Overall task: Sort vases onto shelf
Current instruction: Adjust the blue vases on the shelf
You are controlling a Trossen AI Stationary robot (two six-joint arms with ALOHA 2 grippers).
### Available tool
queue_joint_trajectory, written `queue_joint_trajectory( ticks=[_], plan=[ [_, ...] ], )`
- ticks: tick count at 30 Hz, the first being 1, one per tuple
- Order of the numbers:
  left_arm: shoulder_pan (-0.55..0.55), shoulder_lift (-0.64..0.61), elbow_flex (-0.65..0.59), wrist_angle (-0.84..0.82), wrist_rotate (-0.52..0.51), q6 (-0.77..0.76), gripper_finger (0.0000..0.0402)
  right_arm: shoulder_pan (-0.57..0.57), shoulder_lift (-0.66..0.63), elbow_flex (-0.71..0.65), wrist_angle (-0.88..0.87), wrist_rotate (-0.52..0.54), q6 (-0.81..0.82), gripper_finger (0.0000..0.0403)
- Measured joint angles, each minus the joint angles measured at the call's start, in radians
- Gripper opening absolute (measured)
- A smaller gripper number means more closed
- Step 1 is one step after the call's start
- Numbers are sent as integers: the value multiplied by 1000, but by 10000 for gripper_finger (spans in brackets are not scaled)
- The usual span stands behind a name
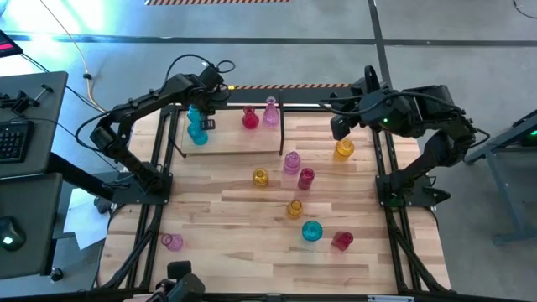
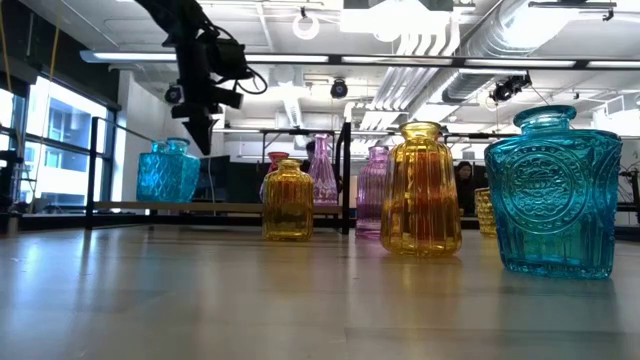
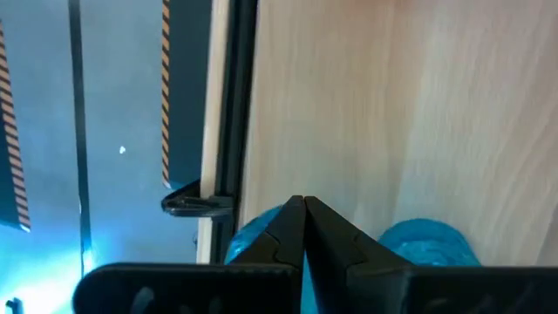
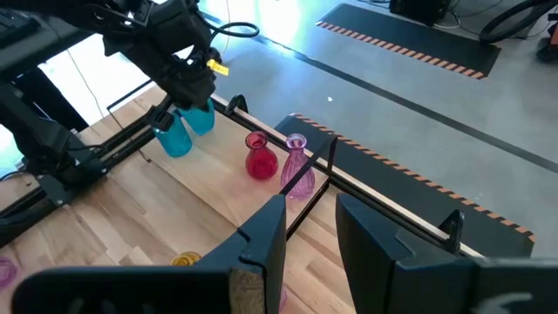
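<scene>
The shelf (image 1: 239, 143), black rods on a light plank, stands at the table's far edge. On it stand two cyan vases (image 1: 197, 126) at its left end, and a red vase (image 1: 250, 117) and a pink vase (image 1: 271, 111) toward its right. My left gripper (image 1: 206, 102) is shut and hovers just above the cyan vases (image 3: 427, 242), its fingertips (image 3: 303, 204) pointing down between them; in the low view it (image 2: 202, 140) hangs beside the cyan vase (image 2: 168, 170). My right gripper (image 4: 305, 228) is open, raised near the table's far right, above an amber vase (image 1: 344, 149).
Loose vases stand on the tabletop: amber (image 1: 260, 177), pink (image 1: 291, 162), red (image 1: 305, 178), amber, amber (image 1: 294, 208), cyan (image 1: 311, 231), red (image 1: 341, 241) and a pink one (image 1: 172, 242) near the left near corner. The shelf's middle plank (image 1: 226, 134) is bare.
</scene>
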Motion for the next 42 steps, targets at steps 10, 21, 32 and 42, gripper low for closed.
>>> queue_joint_trajectory(
  ticks=[10, 21, 32, 42],
  plan=[
    [34, 0, 0, -12, 0, -1, 0, 0, 0, 0, 0, 0, -8, 87],
    [72, 0, 0, -23, 0, -9, 0, 0, 0, 0, 0, 0, -8, 87],
    [78, 0, 0, -44, 0, -11, 0, 0, 0, 0, 0, -1, -8, 87],
    [125, 0, 0, -54, 0, -20, 0, 0, 0, 0, 0, -1, -8, 87]
  ],
)
